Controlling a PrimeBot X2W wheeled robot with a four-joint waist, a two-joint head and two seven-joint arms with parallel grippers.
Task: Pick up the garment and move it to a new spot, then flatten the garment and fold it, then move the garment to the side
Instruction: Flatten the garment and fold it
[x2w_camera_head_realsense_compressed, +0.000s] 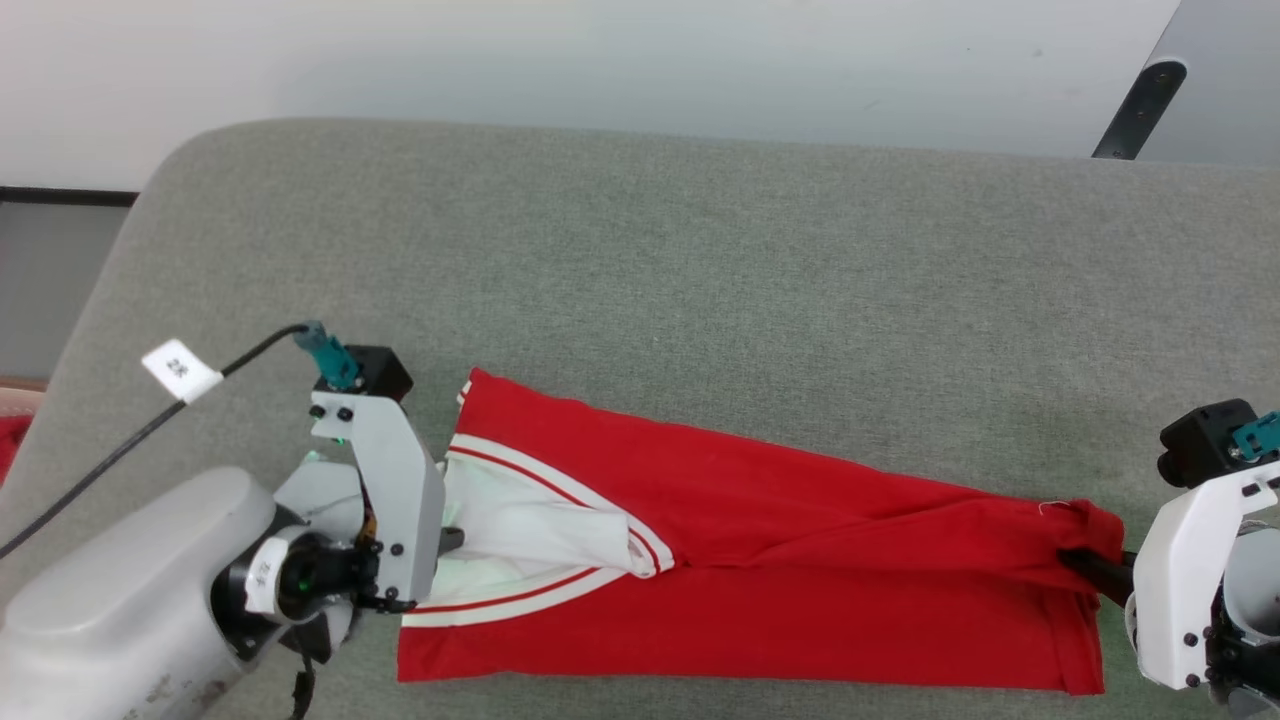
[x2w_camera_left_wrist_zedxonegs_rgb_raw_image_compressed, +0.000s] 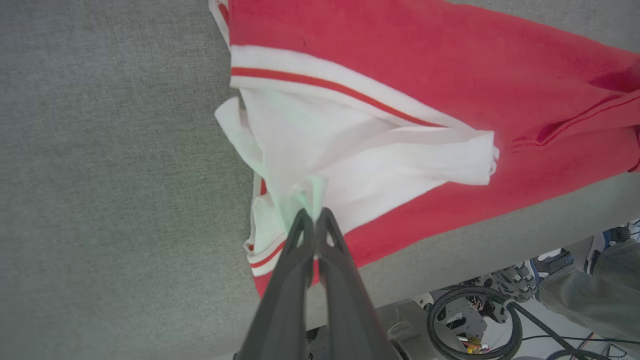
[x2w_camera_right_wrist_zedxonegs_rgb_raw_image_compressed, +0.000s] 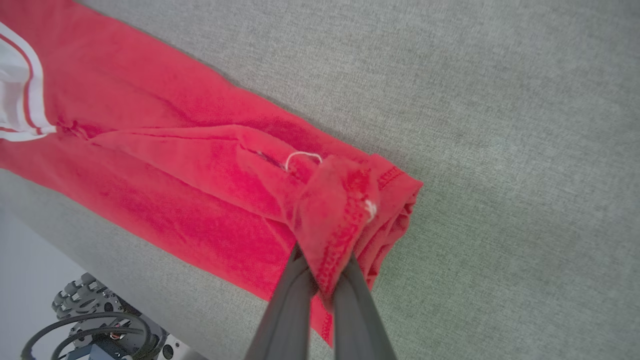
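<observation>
The garment (x2w_camera_head_realsense_compressed: 760, 560), a red jersey with white striped sleeves, lies as a long folded band across the near part of the grey table (x2w_camera_head_realsense_compressed: 640, 280). Its lettering is hidden. My left gripper (x2w_camera_head_realsense_compressed: 452, 540) is shut on the white sleeve cloth at the band's left end; in the left wrist view the dark fingertips (x2w_camera_left_wrist_zedxonegs_rgb_raw_image_compressed: 314, 220) pinch a bunch of white fabric (x2w_camera_left_wrist_zedxonegs_rgb_raw_image_compressed: 350, 165). My right gripper (x2w_camera_head_realsense_compressed: 1085, 568) is shut on the red hem at the right end, and the right wrist view shows the hem (x2w_camera_right_wrist_zedxonegs_rgb_raw_image_compressed: 340, 220) draped over the closed fingers (x2w_camera_right_wrist_zedxonegs_rgb_raw_image_compressed: 300, 290).
The padded grey table's near edge runs just below the garment (x2w_camera_left_wrist_zedxonegs_rgb_raw_image_compressed: 450, 250). Beneath that edge, cables and robot base parts (x2w_camera_left_wrist_zedxonegs_rgb_raw_image_compressed: 475, 320) show. A black cable with a white tag (x2w_camera_head_realsense_compressed: 180, 370) trails from the left wrist. A dark bracket (x2w_camera_head_realsense_compressed: 1140, 110) stands at the far right.
</observation>
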